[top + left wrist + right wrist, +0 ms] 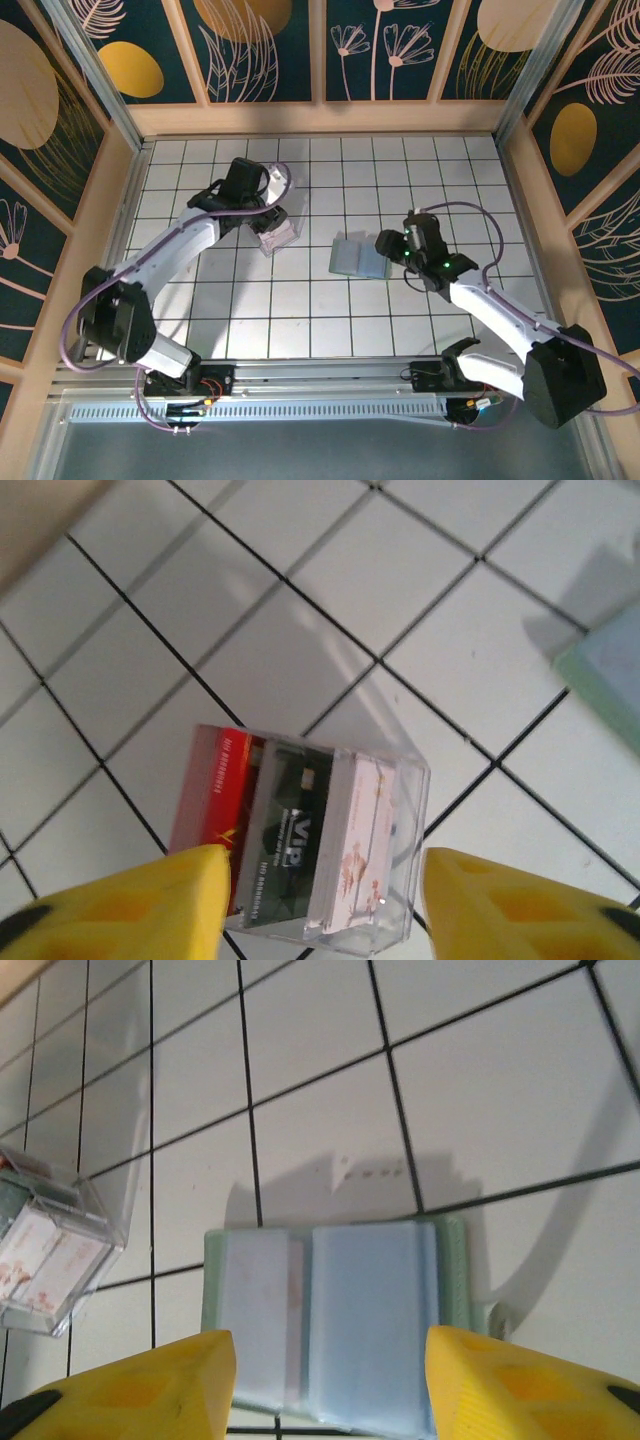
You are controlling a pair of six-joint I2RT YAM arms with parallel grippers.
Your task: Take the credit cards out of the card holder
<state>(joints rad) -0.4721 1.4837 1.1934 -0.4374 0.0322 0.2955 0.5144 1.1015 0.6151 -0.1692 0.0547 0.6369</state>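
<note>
The card holder (pixel 330 1325) lies open and flat on the tiled table, two bluish panels with a pale green edge; it is also at mid-table (pixel 357 257). A faint pinkish strip shows through its left pocket. My right gripper (pixel 330 1345) is open well above the table by the holder's right end, with a yellow finger off each side. Whitish credit cards (pixel 365 845) with pinkish print stand in a clear box (pixel 410 780), beside a black card and a red one. My left gripper (pixel 322 865) is open over that box, holding nothing.
The clear box (pixel 277 236) stands left of the holder, about one tile away, and shows at the left edge of the right wrist view (pixel 50 1250). A corner of the holder (pixel 610 670) is to the box's right. Wooden walls fence the table.
</note>
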